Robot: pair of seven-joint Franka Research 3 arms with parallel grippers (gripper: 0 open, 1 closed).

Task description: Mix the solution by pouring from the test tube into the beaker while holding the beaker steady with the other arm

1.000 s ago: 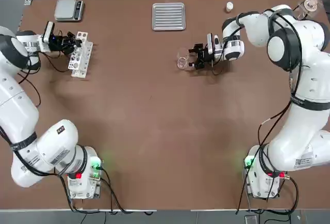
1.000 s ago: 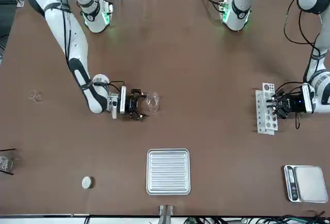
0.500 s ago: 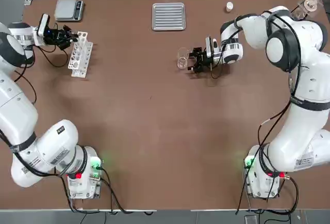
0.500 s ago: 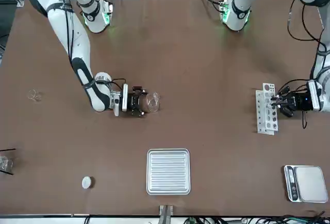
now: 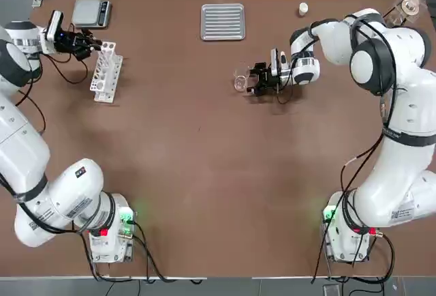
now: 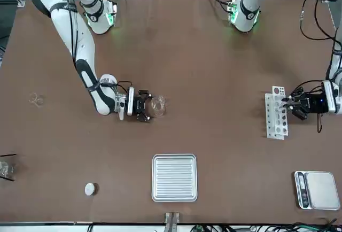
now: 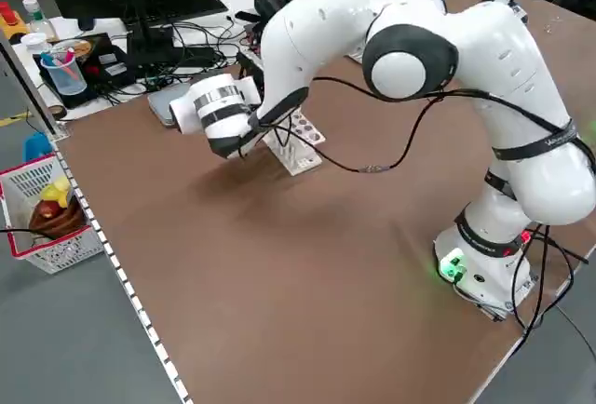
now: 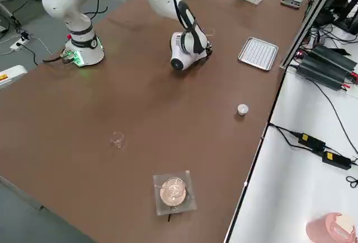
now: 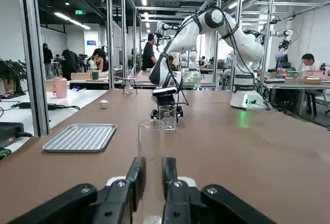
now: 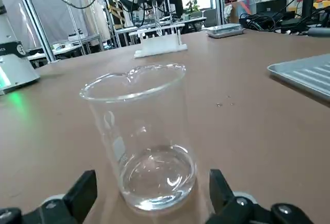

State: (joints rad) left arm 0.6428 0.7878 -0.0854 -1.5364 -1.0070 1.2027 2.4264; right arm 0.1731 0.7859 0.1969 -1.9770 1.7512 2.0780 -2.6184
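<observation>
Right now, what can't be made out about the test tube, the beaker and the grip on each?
- Test tube: left wrist view shows it clamped in the left hand; any liquid is too clear to tell. Overhead it is too small to see.
- Beaker: right wrist view shows the right hand's fingers apart beside it; contact unclear.
- Left side view: the arm hides the tube.

ribbed metal tray (image 5: 223, 22), scale (image 5: 91, 11), white rack (image 5: 103, 71)

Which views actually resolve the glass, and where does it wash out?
Right wrist view: beaker sharp, highlights on rim and base, background soft. Left wrist view: test tube faint against the table, its fingers in shadow. Top view: beaker only a pale outline.
</observation>
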